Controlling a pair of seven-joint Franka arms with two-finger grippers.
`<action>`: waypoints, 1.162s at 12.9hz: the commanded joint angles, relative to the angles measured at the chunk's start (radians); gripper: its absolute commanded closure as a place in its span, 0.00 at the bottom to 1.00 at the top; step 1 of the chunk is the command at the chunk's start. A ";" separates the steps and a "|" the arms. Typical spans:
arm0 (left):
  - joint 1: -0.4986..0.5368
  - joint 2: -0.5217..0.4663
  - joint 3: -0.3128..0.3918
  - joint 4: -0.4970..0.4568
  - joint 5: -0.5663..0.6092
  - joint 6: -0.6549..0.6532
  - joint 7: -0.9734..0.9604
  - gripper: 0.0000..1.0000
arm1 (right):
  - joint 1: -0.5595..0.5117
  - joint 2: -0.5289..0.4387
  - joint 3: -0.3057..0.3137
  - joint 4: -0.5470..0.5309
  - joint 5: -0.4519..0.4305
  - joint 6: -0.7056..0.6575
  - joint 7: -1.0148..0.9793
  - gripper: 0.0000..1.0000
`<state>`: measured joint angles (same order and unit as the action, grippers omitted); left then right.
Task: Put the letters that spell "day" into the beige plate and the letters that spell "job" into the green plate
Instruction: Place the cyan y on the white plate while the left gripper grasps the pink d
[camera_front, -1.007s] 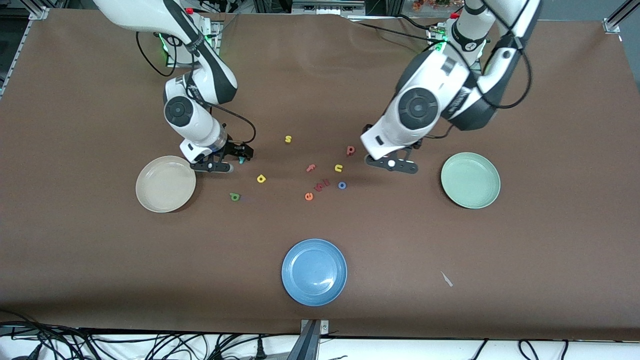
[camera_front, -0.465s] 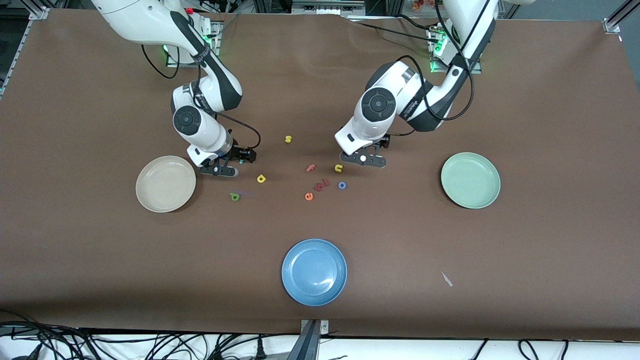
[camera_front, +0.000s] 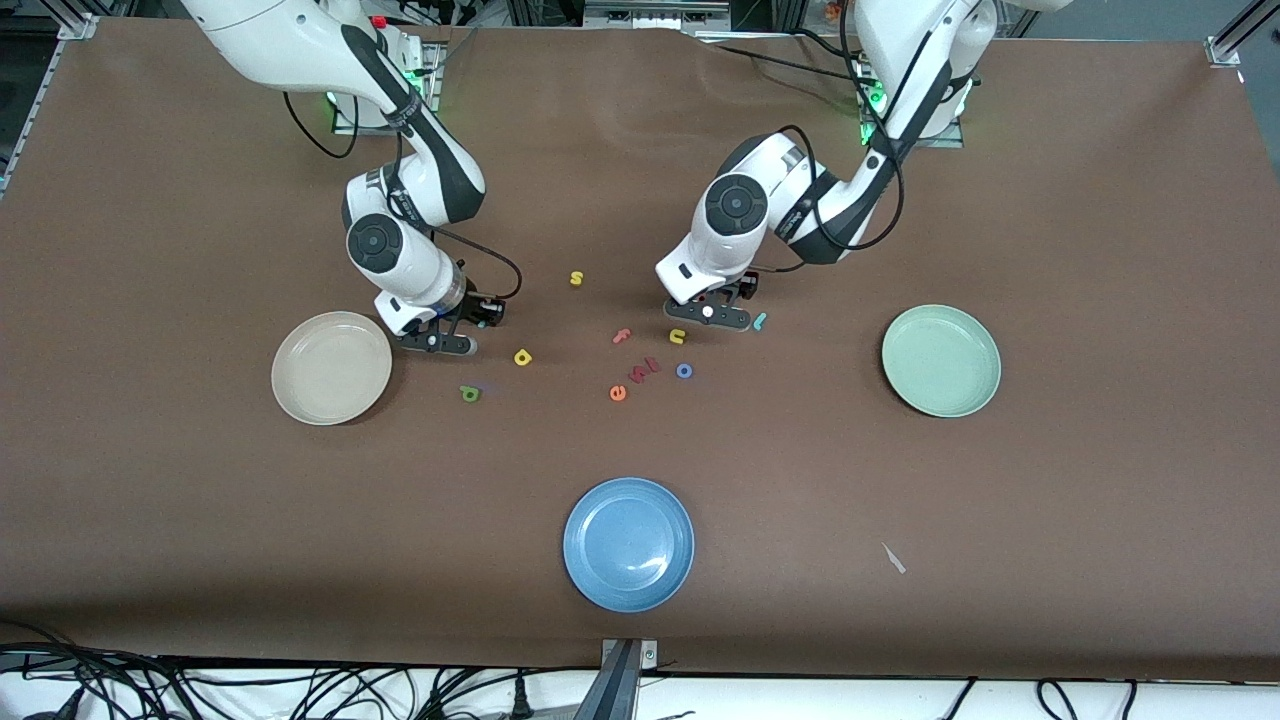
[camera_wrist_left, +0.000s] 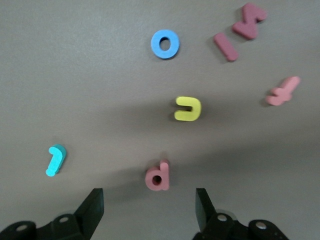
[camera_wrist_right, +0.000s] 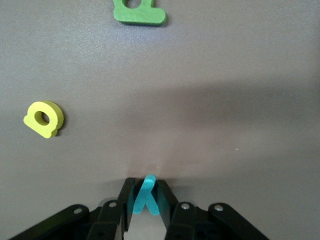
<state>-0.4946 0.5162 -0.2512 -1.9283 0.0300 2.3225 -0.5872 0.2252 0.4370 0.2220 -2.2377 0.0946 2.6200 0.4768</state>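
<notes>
1. The right gripper (camera_wrist_right: 145, 200) is low at the table (camera_front: 900, 480) beside the beige plate (camera_front: 300, 385), its fingers clamped on the teal-blue "y" (camera_wrist_right: 146, 199).
2. The yellow "a" (camera_front: 522, 357) and green "d" (camera_front: 470, 394) lie on the table near that plate, which holds nothing.
3. The left gripper (camera_wrist_left: 149, 212) hovers with its fingers apart, straddling the dark pink "b" (camera_wrist_left: 158, 175); the teal "j" (camera_wrist_left: 55, 160) lies just beside it and the blue "o" (camera_wrist_left: 165, 44) nearer the front camera.
4. The green plate (camera_front: 975, 395), toward the left arm's end, also holds nothing.
5. The letters look like light, soft foam: a pinch across the flat faces or a straight stem should hold, but too hard a squeeze may make one squirt out.
</notes>
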 joint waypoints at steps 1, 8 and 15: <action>-0.015 0.030 0.007 -0.001 0.045 0.058 -0.068 0.31 | 0.006 0.028 -0.001 0.010 -0.004 0.006 0.017 1.00; -0.021 0.036 0.009 -0.054 0.045 0.129 -0.083 0.35 | -0.003 0.005 -0.027 0.202 -0.010 -0.323 0.005 1.00; -0.027 0.050 0.007 -0.058 0.047 0.153 -0.085 0.39 | -0.004 -0.009 -0.240 0.323 -0.035 -0.525 -0.372 1.00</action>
<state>-0.5110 0.5672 -0.2511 -1.9793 0.0448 2.4570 -0.6465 0.2214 0.4334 0.0306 -1.9345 0.0694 2.1340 0.2161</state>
